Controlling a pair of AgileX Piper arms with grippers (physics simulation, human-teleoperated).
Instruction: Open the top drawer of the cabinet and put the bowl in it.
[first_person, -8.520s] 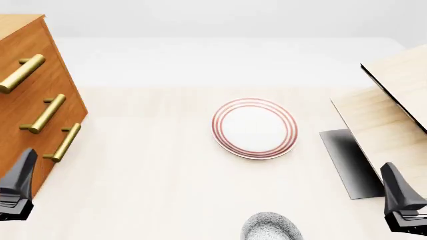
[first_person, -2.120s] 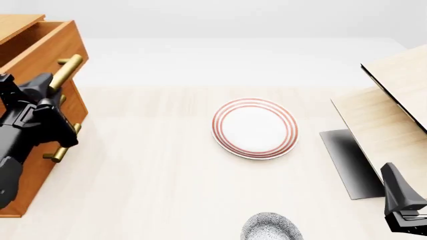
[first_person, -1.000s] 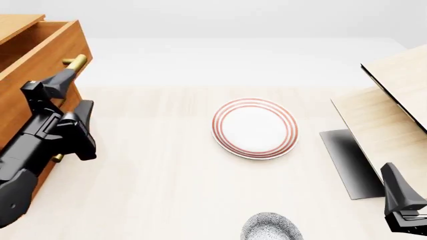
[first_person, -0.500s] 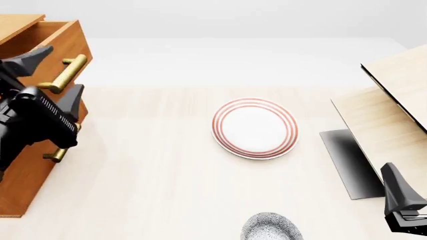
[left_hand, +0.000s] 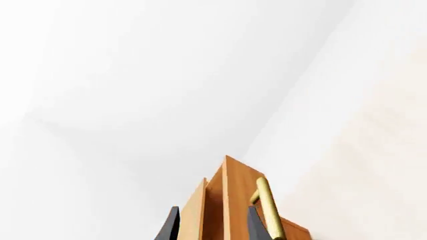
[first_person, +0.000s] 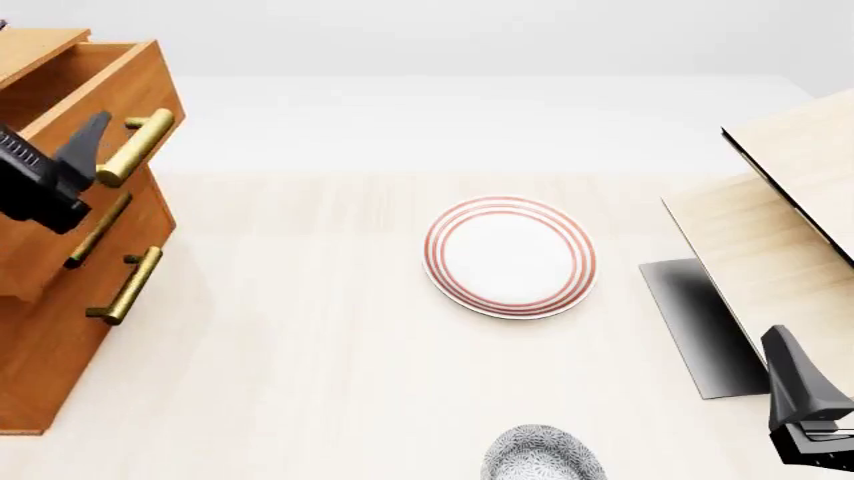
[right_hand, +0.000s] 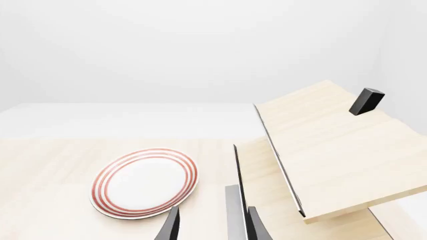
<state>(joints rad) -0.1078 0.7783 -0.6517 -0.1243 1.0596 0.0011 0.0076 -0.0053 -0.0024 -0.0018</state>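
One bowl (first_person: 541, 455) sits at the near bench edge, nearer the right pincer (first_person: 805, 415), fingers apart; left pincer (first_person: 54, 170), also apart, hovers by the open drawer (first_person: 94, 90).

Orange-brown cabinet (first_person: 54, 330) (brass handles); apparently grey-speckled bowl (first_person: 542, 455); red-ringed white plate (first_person: 510, 256).

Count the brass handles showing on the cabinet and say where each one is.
3. One on the pulled-out top drawer, one on the middle drawer, one on the bottom drawer, all on the cabinet front.
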